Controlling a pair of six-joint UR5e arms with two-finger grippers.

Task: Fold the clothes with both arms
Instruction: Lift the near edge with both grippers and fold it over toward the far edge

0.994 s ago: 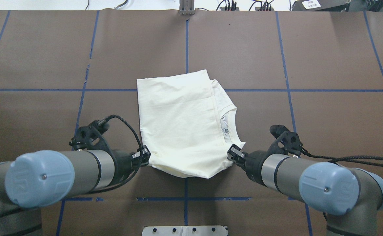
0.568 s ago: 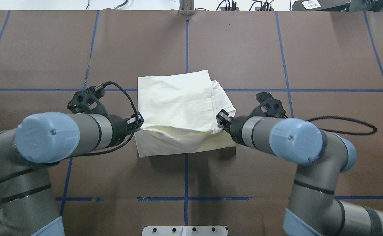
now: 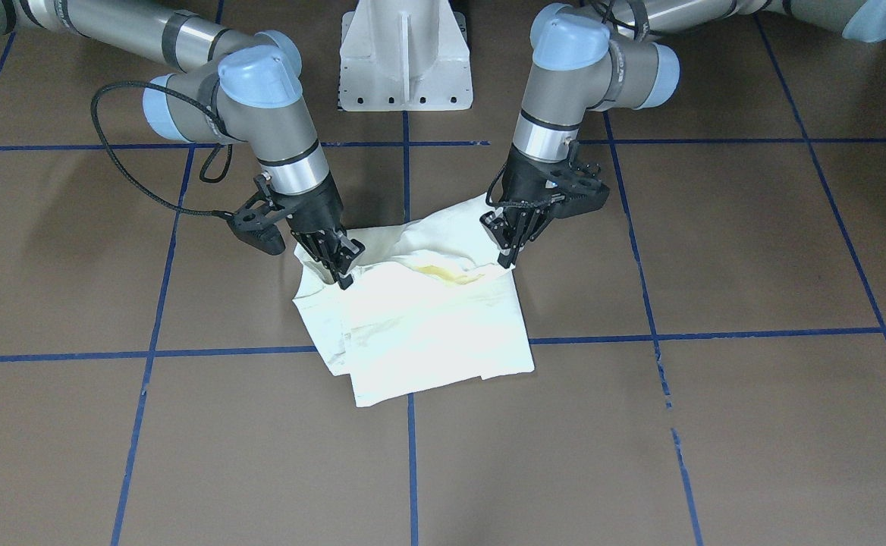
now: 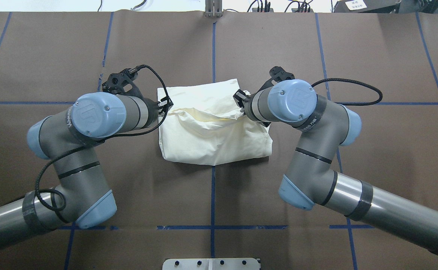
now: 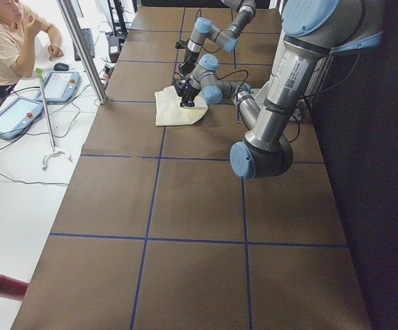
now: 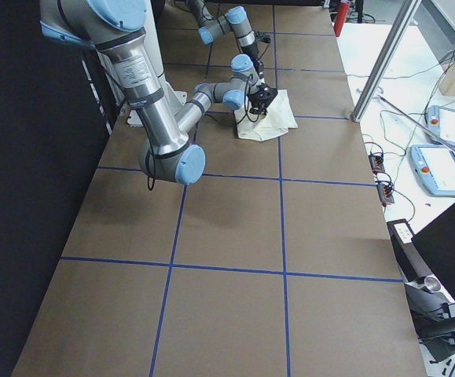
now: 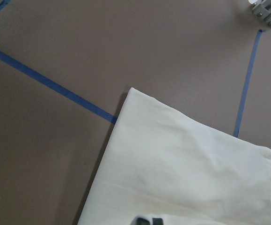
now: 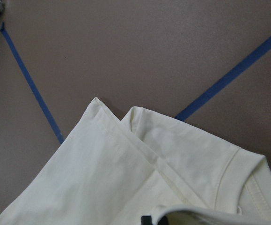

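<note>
The cream-white T-shirt [image 4: 215, 138] lies folded at the table's middle, plain side up; the print is hidden. My left gripper [image 4: 165, 105] is shut on the left corner of its raised edge. My right gripper [image 4: 239, 98] is shut on the right corner. The held edge hangs a little above the shirt's far part, with a sagging fold between the grippers. In the front-facing view the left gripper [image 3: 504, 254] and the right gripper [image 3: 340, 274] pinch the cloth [image 3: 428, 326]. The left wrist view shows the shirt's far corner [image 7: 186, 173]; the right wrist view shows the collar rim [image 8: 238, 164].
The table is brown with blue tape lines. The white pedestal base [image 3: 405, 53] stands at the robot's side. A metal bracket [image 4: 213, 9] sits at the far edge. An operator [image 5: 6, 41] and teach pendants [image 5: 20, 113] are beyond the table's far side.
Both grippers have carried the shirt's near edge away from the robot, down and over the shirt toward its far edge. The visible shirt has become shorter front to back.
</note>
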